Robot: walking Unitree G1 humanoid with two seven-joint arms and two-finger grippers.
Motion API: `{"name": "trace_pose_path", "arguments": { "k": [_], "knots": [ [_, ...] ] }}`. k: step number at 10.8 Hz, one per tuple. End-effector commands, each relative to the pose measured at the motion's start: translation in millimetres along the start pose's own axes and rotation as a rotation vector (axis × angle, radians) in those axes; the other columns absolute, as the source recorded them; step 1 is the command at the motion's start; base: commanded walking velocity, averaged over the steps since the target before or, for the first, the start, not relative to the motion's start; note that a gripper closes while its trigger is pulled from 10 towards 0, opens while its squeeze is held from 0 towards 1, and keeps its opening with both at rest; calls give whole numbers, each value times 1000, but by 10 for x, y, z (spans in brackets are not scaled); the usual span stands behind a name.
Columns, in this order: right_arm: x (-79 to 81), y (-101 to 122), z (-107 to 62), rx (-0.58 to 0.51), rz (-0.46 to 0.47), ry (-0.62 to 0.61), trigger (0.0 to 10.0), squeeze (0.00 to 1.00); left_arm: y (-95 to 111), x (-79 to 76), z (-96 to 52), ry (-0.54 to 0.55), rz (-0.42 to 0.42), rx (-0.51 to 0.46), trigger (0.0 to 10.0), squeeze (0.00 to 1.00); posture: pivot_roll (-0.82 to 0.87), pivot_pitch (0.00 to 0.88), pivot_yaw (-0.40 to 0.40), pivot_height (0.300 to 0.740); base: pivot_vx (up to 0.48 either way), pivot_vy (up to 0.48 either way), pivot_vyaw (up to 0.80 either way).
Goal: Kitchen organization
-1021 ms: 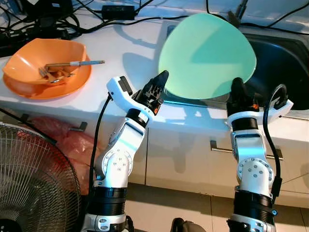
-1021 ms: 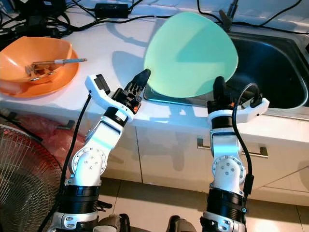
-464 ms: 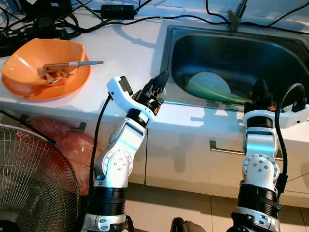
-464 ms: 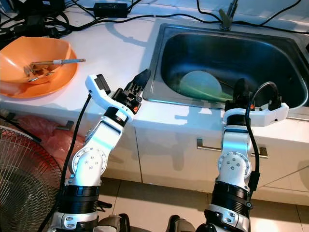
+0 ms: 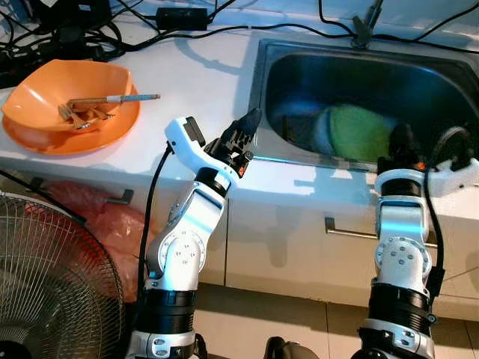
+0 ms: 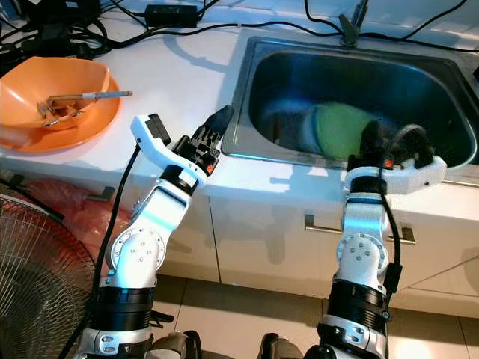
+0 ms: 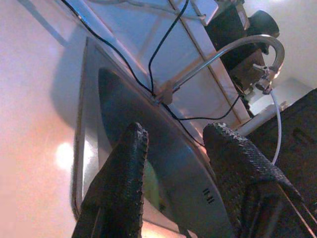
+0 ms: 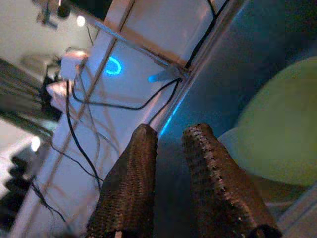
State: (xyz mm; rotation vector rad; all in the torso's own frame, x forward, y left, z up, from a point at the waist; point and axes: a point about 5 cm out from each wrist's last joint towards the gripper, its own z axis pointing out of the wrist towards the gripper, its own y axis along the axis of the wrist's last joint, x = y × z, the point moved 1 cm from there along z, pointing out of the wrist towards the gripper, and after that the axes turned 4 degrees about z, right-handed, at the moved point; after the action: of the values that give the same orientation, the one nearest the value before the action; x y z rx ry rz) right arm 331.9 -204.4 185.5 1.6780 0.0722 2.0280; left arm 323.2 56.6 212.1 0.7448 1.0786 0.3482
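Left eye view: green plate [image 5: 352, 132] lies blurred inside the sink [image 5: 263, 67], at three o'clock from the left gripper [image 5: 249, 129]; left wrist view: fingers [image 7: 121, 188] parted, empty; right wrist view: right gripper [image 8: 171, 136] narrowly parted, empty, over the sink.

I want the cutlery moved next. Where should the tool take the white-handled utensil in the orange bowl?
Probably by the white handle of the white-handled utensil, coming from above: that end sticks out over the rim of the orange plastic bowl, while its other end lies tangled among the other cutlery.
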Motion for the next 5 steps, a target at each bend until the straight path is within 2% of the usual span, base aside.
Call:
{"name": "trace_pose_path", "arguments": {
  "k": [1,3,4,5],
  "knots": [
    [-154,-105,-65,57,-53,-56,10000,0,-8,-86,27,-30,31,0,10000,0,32,147,-6,740,0,0,0],
    [-116,-129,-67,72,-113,-24,10000,0,9,39,7,18,161,-1,10000,0,32,141,-2,740,0,0,0],
    [-65,-136,-68,77,-223,20,10000,0,36,129,-13,56,328,2,10000,0,32,138,-3,740,0,0,0],
    [-36,-129,-66,70,-290,42,10000,0,70,155,-20,72,377,-11,10000,0,32,137,-3,740,0,0,0]
  ]
}}
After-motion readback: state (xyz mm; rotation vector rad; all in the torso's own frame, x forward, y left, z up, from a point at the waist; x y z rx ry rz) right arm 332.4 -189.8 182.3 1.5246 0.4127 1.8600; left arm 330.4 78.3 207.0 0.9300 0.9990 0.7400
